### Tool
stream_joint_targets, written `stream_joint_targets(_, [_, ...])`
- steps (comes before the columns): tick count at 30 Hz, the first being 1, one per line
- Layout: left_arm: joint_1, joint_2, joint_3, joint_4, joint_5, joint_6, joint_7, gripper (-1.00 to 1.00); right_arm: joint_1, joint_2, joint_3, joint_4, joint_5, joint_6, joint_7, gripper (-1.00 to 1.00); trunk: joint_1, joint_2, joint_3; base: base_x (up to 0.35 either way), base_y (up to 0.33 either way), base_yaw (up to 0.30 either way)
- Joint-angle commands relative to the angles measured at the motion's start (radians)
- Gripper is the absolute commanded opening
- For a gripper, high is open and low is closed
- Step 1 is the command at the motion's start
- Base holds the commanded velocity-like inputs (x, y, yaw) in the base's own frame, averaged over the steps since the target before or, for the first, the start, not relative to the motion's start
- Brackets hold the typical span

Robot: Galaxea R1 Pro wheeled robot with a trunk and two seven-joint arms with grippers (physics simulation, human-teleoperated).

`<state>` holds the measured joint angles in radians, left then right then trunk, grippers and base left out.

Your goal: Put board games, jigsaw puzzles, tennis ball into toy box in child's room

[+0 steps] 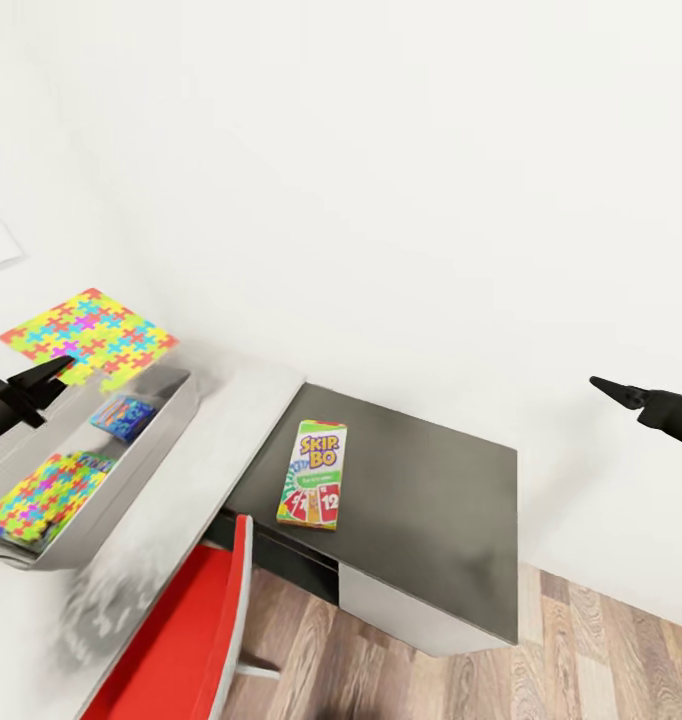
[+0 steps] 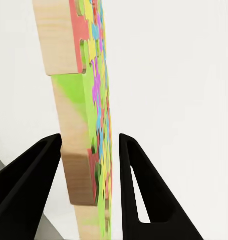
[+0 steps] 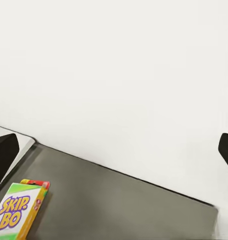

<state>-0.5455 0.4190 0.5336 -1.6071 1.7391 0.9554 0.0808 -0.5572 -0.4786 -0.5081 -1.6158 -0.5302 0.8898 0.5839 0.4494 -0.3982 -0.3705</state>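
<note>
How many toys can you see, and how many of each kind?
Jigsaw puzzles: 2, one held by the left gripper above the toy box, at, and one in the box
Board games: 3, the blue one and one partly under the puzzle in the box, and the SKIP-BO on the dark desk
Total: 5 toys

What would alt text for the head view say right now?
The left gripper holds a jigsaw puzzle above the grey toy box, which already holds another jigsaw puzzle and two game boxes. A SKIP-BO box lies on the dark desk section; the right gripper hovers empty.
</note>
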Motion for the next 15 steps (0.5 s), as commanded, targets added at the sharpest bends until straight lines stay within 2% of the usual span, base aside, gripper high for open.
stream_joint_targets(1, [0.004,0.001,0.008,0.0,0.01,0.005,0.004,-1.0,-0.001,0.0,-0.001,0.0,0.001,0.006,0.005,1.0,0.001,-0.002,-0.002,0.011,-0.003,-0.072])
stream_joint_targets(3, [0.013,0.002,0.02,0.0,0.01,0.006,-0.002,-1.0,-0.001,0.0,0.0,0.0,0.001,0.005,0.027,1.0,0.001,-0.002,-0.002,0.191,0.043,-0.024])
stream_joint_targets(9, [0.016,0.002,0.023,0.0,0.01,0.005,-0.005,-1.0,-0.001,-0.001,-0.002,0.001,0.001,0.003,0.062,1.0,0.001,-0.002,-0.002,0.281,0.104,-0.007])
stream_joint_targets(15, [0.016,0.003,0.024,0.0,0.01,0.006,-0.007,-1.0,-0.001,-0.001,0.0,0.001,0.001,-0.001,0.068,1.0,0.001,-0.002,-0.002,0.102,0.038,-0.001])
